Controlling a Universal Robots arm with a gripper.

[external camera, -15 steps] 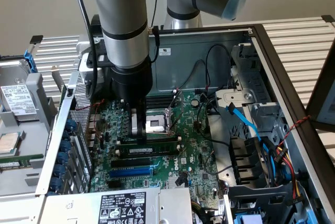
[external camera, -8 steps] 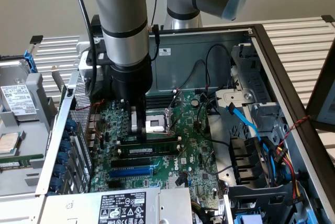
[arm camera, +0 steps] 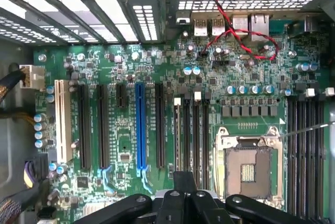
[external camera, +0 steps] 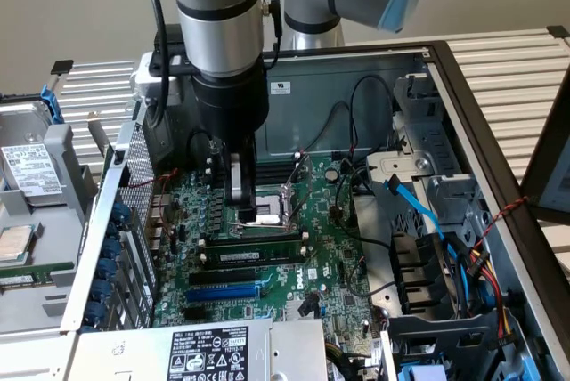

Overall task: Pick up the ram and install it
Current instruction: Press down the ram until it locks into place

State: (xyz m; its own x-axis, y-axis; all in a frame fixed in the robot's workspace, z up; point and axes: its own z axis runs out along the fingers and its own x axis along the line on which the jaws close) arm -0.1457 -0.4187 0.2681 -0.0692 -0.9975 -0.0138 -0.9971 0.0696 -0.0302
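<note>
— Exterior view first: where is the arm?

— It reaches down into the open computer case (external camera: 463,87), and the gripper (external camera: 239,187) hangs low over the motherboard (external camera: 329,265), right at the CPU socket (external camera: 265,207).

— Is it open, or clamped on something?

— I cannot tell; the black wrist body hides too much of it from this side, and nothing shows clearly in its hold.

— And the ram?

— A long thin stick with a pale label (external camera: 254,256) stands on edge among the long black slots (external camera: 223,276), just in front of the socket on the near side. The gripper is near it but not touching it. Another dark stick-like strip lies in the row next to it, closer to the socket. I cannot tell whether either is pressed fully home.

— What does the wrist view give?

— It looks straight down on the board. The blue slot (arm camera: 140,130) runs between black expansion slots, the socket with its metal frame sits toward one side, and a red wire (arm camera: 230,30) loops near the rear ports. The gripper's black linkage crosses the near edge of the picture — its state is no clearer there.

— Anything else around?

— A blue cable (external camera: 414,207) crosses the drive bay on the exterior view's right.
</note>
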